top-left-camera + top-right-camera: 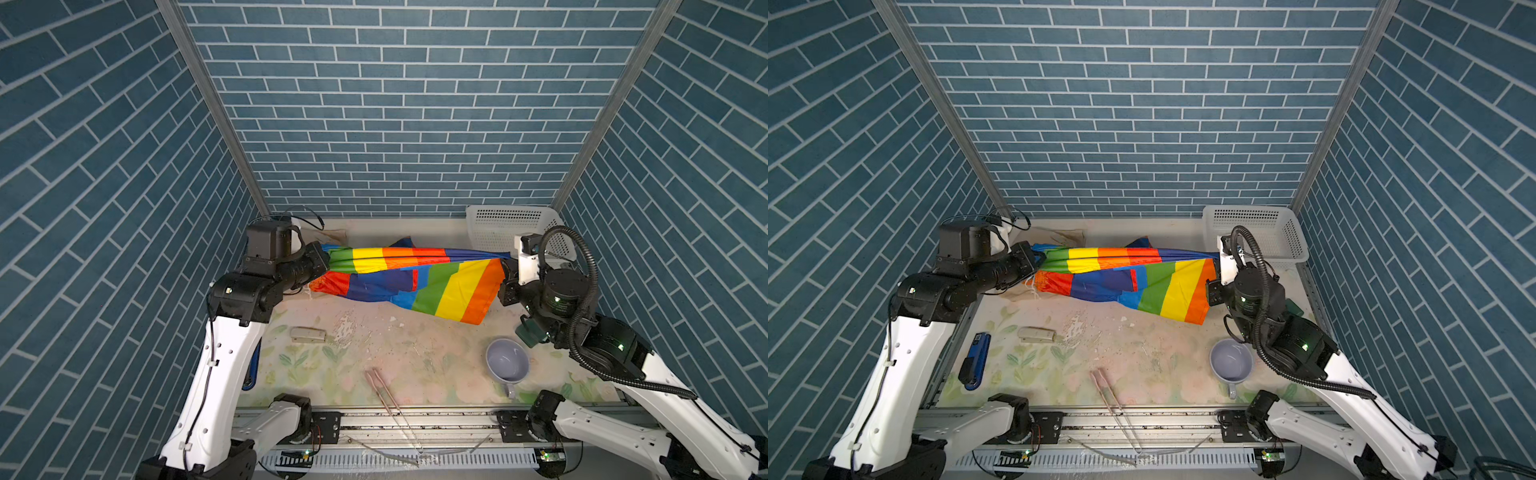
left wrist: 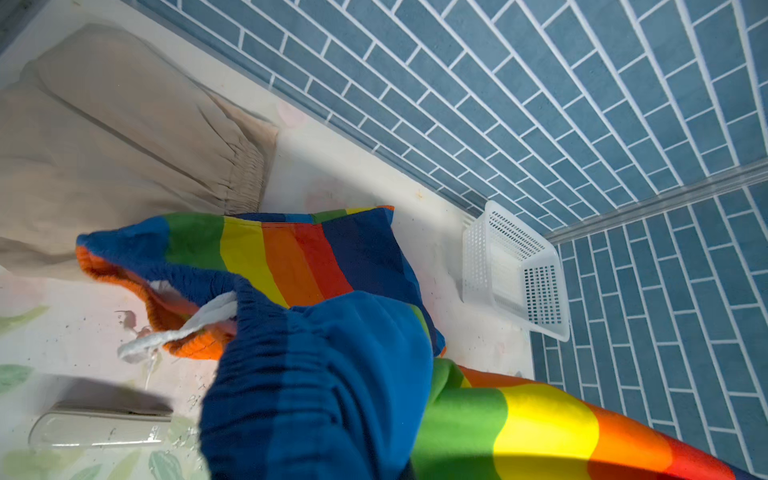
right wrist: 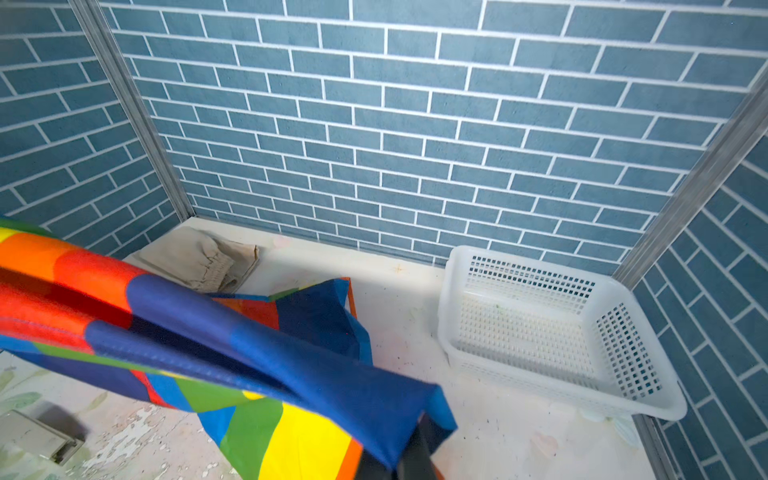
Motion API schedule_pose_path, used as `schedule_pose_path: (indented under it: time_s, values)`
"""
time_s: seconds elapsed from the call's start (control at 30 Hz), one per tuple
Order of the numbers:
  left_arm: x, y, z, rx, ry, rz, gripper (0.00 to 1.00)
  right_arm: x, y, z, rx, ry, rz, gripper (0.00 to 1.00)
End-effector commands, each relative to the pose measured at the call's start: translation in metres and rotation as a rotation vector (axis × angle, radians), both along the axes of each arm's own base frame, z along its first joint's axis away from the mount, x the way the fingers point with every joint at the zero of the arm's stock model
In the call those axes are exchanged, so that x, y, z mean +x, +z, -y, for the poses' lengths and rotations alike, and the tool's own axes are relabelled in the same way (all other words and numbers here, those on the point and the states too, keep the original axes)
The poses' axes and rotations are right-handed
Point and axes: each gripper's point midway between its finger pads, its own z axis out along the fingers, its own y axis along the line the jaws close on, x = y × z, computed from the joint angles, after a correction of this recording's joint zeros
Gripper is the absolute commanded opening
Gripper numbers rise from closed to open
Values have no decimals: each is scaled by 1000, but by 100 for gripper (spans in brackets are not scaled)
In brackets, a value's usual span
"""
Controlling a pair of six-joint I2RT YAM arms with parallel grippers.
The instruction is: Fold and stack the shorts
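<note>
Three walls close the space in, all covered in blue brick pattern with pale joints: a back wall [image 1: 415,104] at the far side, a left wall [image 1: 83,166] and a right wall [image 1: 706,166]. A grey metal strip runs down each far corner, on the left [image 1: 216,108] and on the right [image 1: 615,99]. The tabletop [image 1: 415,353] is pale cream with a faded print of green leaves, scuffed and flaking near the middle. A metal rail [image 1: 415,419] lies along its near edge, and a white slotted duct [image 1: 374,459] lies nearer still. The light is even and bright.
</note>
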Motion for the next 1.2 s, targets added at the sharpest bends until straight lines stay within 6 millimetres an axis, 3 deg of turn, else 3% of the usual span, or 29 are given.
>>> schedule_pose_path:
  time_s: [0.0,0.2,0.4,0.67,0.83,1.03,1.17]
  values:
    - [-17,-19,-13,28,69,-40,0,-10,34,42,77,-127,79,0]
    - [-46,-68,-17,3,88,-127,0,-4,0,30,38,-109,2,0]
    - [-60,-133,-27,30,140,-237,0,33,-19,9,-102,-168,14,0]
    - [-50,-196,-32,-8,198,-353,0,136,-83,-12,-61,-153,-203,0]
    - [-44,-239,-46,-85,259,-441,0,193,-128,-46,-88,-85,-324,0]
    - [-35,-262,-66,-128,320,-485,0,253,-161,-90,-98,-1,-381,0]
    - [-25,-276,-74,-116,331,-528,0,290,-179,-109,-118,11,-399,0]
